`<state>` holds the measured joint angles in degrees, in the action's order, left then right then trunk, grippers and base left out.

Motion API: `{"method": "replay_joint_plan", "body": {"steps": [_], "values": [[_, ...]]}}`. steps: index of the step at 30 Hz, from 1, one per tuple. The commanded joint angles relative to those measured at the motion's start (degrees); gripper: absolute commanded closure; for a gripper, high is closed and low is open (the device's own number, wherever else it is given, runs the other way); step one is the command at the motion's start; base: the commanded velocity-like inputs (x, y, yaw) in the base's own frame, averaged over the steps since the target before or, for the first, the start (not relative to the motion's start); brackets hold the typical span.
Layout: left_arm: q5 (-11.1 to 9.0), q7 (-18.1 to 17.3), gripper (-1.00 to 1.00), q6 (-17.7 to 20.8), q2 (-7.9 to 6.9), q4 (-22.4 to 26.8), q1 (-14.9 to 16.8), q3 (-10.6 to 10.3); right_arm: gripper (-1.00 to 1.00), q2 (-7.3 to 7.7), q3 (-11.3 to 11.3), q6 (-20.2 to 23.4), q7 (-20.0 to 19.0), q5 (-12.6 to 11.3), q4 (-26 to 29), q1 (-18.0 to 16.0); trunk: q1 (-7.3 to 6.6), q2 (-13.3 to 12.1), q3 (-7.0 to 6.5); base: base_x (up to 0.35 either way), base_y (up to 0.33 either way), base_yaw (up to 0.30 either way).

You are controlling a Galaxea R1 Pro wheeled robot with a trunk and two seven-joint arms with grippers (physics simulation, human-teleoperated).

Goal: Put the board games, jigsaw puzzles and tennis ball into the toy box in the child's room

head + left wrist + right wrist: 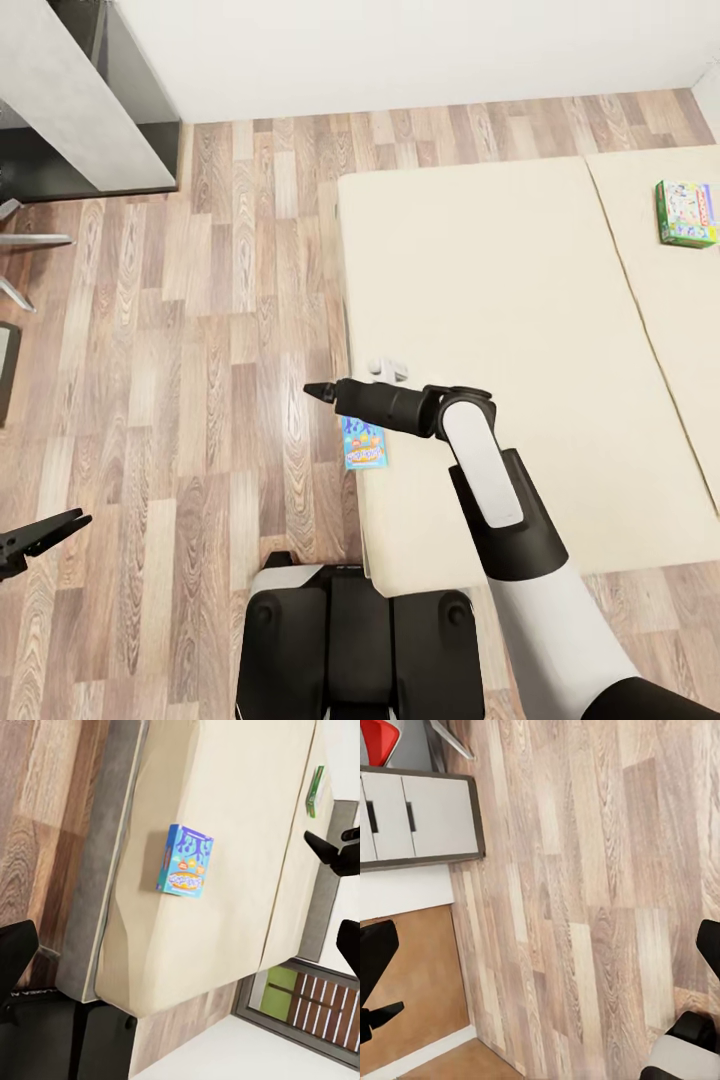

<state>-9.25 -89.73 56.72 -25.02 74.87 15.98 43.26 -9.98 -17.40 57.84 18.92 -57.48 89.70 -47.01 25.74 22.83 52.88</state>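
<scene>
The right hand (318, 391) hung past the bed's (500, 330) near edge, over the plank floor (220, 330), fingers spread wide apart. The blue-purple board game (363, 443) lay flat right at that edge, beneath the forearm. A 2nd, green-edged board game (687, 213) sat well apart on the far mattress. The left hand (45, 533), fingers spread, hovered over open floor.

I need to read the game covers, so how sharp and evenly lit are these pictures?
Head view: even light, no glare; the blue board game is mostly in view below the right gripper, the green-edged one small. Left wrist view: the blue cover shows whole but soft, its print unreadable. Right wrist view: floor planks slightly blurred.
</scene>
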Motion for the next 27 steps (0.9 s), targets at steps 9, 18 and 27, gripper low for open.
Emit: {"method": "replay_joint_plan", "body": {"steps": [9,18,27], "values": [[0.1,-0.3,-1.0,0.6,-0.06,-0.1,0.0,0.1,-1.0,-0.02,-0.8,-1.8,0.7,-0.5,0.0,0.2,0.04,0.1,-0.79,0.0,0.0,0.0],[0.0,-0.3,-1.0,0.6,-0.16,-0.2,0.0,0.1,-1.0,-0.02,-0.9,-2.2,0.7,-0.5,0.0,0.2,0.04,0.1,-1.65,0.0,0.0,0.0],[0.0,-0.3,-1.0,0.6,-0.13,-0.2,0.0,0.1,-1.0,-0.02,-0.9,-2.2,0.7,-0.5,0.1,0.2,0.04,0.1,-2.5,0.0,0.0,0.0]]}}
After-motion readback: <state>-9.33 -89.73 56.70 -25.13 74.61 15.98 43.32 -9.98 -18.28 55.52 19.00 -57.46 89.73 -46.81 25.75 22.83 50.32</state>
